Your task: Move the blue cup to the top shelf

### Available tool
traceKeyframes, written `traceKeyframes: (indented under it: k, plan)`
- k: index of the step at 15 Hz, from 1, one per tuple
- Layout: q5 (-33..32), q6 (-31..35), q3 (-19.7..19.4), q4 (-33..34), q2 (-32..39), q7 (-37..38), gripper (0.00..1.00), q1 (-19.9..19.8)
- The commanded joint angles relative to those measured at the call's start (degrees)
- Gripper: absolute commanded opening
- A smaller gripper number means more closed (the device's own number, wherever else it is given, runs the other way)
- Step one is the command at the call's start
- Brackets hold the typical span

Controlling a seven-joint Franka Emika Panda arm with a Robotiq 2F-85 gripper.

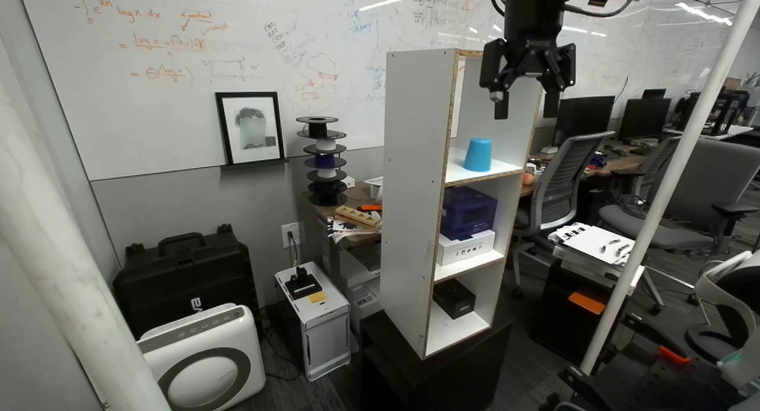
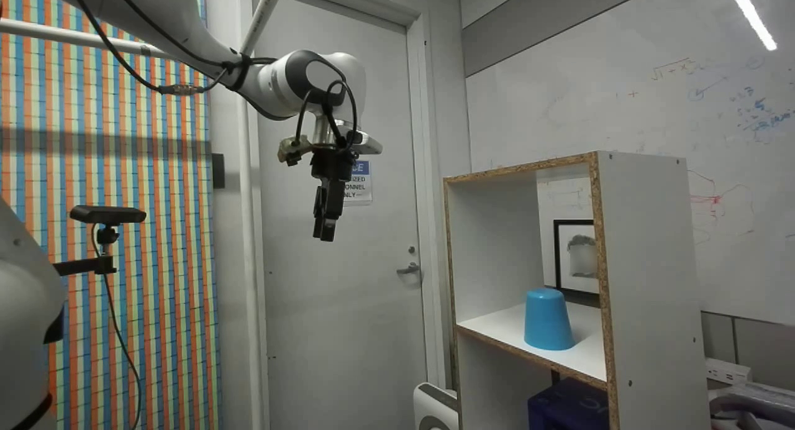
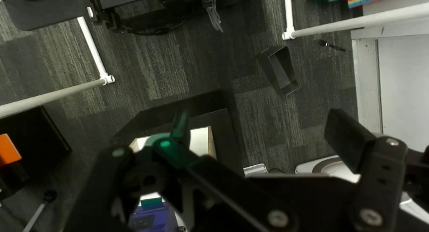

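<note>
In an exterior view I saw the gripper (image 1: 526, 107) pointing down before the upper part of the tall white shelving unit (image 1: 412, 191), its fingers (image 1: 502, 107) apart with open air between them. The blue cup (image 1: 478, 155) stood narrow end up on the inner board (image 1: 457, 172) of the uppermost compartment (image 1: 481, 120), lower than the gripper. The middle compartment (image 1: 504, 203) held a dark blue box (image 1: 469, 212) on top of a white box (image 1: 466, 249); the bottom compartment (image 1: 487, 280) held a small black box (image 1: 454, 298). The unit rested on a black base (image 1: 436, 381).

In an exterior view the gripper appeared edge-on against a grey door (image 2: 341, 306), well apart from the cup; the finger gap could not be judged from that angle. The cup was beneath the top shelf (image 2: 522, 167), inside the compartment. A framed picture (image 2: 577, 256) showed through the unit's open back, beyond the cup.

In the wrist view the fingers were wide apart, carpet (image 3: 271, 131) showing between them; one finger was blurred and greenish. The gripper itself covered much of the unit; I could not make out the cup there.
</note>
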Motion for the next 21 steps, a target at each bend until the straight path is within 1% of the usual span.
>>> traceKeyframes:
  k: [1, 4, 9, 11, 14, 17, 19, 21]
  plan:
    - [-1.6, 7.1, -1.1, -5.3, -2.5, -0.2, 1.0, -1.1]
    - [-5.8, 11.5, -2.9, -8.5, -3.3, -2.0, 1.0, -2.7]
    - [-14.1, 15.8, -7.7, -9.1, -2.4, -6.2, 1.0, -6.9]
    - [-16.4, 20.0, -9.3, -9.0, -1.7, -6.7, 1.0, -8.4]
    - [-20.0, 27.6, -10.6, -8.7, 0.9, -5.9, 1.0, -10.7]
    - [-20.5, 36.6, -11.6, -7.8, 4.7, -5.2, 1.0, -11.8]
    - [-18.9, 40.8, -12.4, -6.3, 8.1, -6.2, 1.0, -11.7]
    - [-19.4, 43.8, -12.7, -4.0, 12.0, -6.4, 1.0, -11.8]
